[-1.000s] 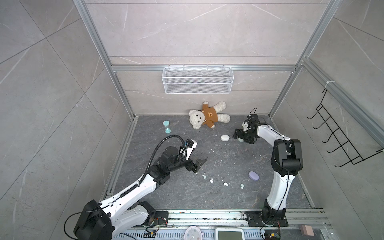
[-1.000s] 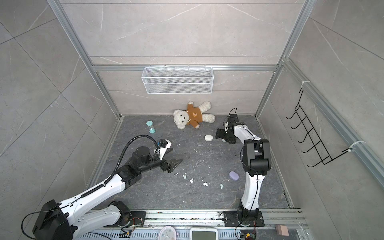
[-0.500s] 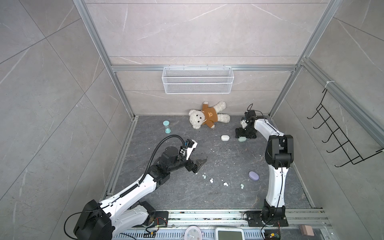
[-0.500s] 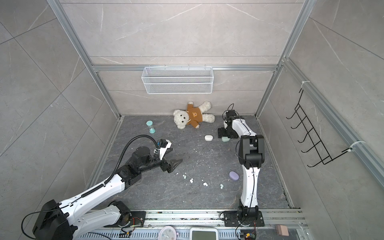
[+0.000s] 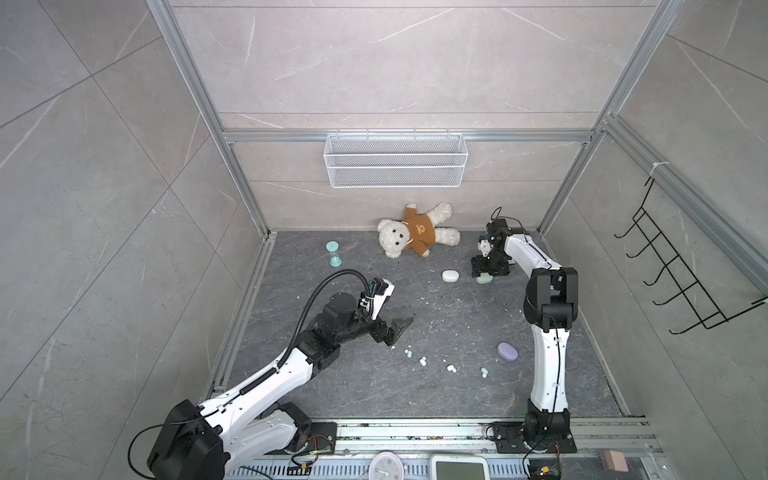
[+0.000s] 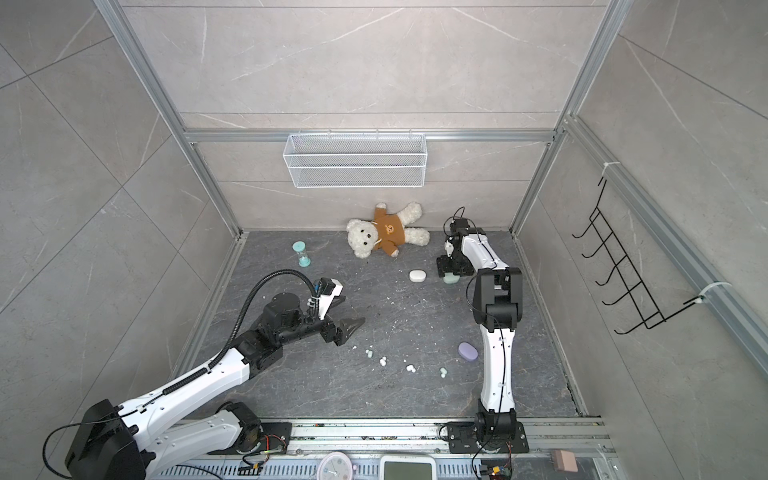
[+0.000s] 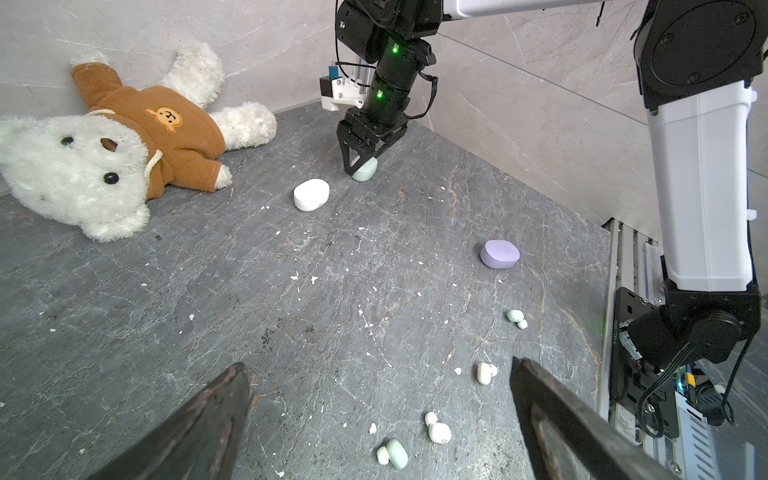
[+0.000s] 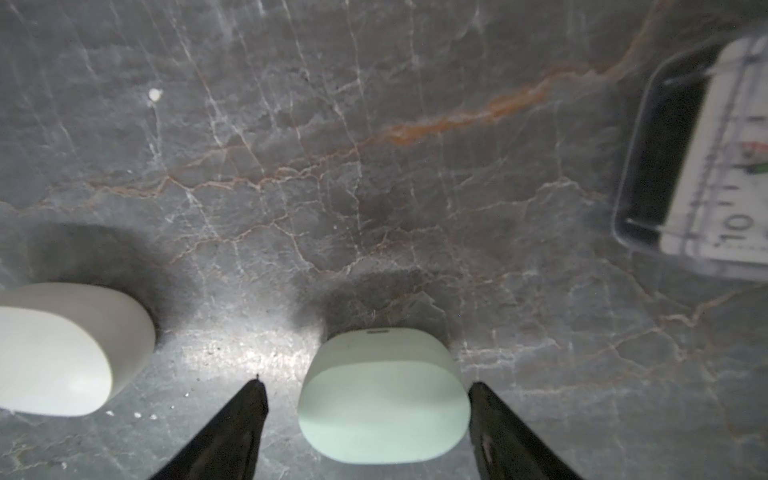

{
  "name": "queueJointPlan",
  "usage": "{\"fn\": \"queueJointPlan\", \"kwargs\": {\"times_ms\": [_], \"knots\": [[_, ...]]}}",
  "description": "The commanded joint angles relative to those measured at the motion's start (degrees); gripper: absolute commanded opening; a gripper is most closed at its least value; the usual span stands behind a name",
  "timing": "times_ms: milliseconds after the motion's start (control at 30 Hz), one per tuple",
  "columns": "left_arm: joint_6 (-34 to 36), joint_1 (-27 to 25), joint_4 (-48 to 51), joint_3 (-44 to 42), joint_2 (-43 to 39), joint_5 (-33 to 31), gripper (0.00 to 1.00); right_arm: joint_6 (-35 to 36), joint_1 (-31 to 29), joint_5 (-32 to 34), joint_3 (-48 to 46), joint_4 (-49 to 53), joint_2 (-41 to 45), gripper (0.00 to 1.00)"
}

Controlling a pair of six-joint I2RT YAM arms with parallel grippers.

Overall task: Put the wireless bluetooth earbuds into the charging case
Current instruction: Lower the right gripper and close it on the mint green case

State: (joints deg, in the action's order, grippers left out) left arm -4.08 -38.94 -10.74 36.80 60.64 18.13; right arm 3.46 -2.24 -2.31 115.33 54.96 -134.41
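Buds (image 7: pixel 484 372) lie loose in a short row on the floor (image 5: pixel 365 399) near the front. Four show: a mint one at each end and two white between. The row runs from just past the left gripper (image 5: pixel 397 328) toward the lilac case (image 5: pixel 508 351), and no bud touches a case.

All three cases are shut, so their insides cannot be seen. The mint case (image 8: pixel 382 411) sits near the back right corner, between the fingers of the right gripper (image 5: pixel 487 272). In the right wrist view one finger stands right at its side while the other leaves a clear gap, so the jaws straddle the case but are not closed on it. The white case (image 5: pixel 450 275) lies just beside it, toward the teddy (image 5: pixel 415 237).

The right arm (image 5: pixel 548 374) rises upright from the front rail, bends at the elbow and reaches back, with its wrist pointing straight down. The left arm (image 5: pixel 270 382) stretches low from the front left toward the middle. Its gripper is tilted down above the floor, jaws spread wide and holding nothing.

White crumbs (image 7: pixel 313 279) dot the floor. The teddy lies on its back against the rear wall, and a teal timer (image 5: pixel 333 253) stands at the back left. A wire basket (image 5: pixel 395 166) hangs on the wall above.
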Motion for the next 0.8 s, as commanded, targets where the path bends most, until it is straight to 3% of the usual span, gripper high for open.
{"fn": "queueJointPlan", "kwargs": {"times_ms": [0, 767], "knots": [[-0.05, 0.27, -1.57, 1.09, -1.04, 0.65, 1.00, 1.57, -0.05, 0.41, 1.93, 3.30, -1.43, 0.77], [-0.32, 0.35, -1.42, 1.11, -1.37, 0.38, 1.00, 0.97, -0.75, 2.48, 3.97, 4.70, -3.17, 0.65]]}}
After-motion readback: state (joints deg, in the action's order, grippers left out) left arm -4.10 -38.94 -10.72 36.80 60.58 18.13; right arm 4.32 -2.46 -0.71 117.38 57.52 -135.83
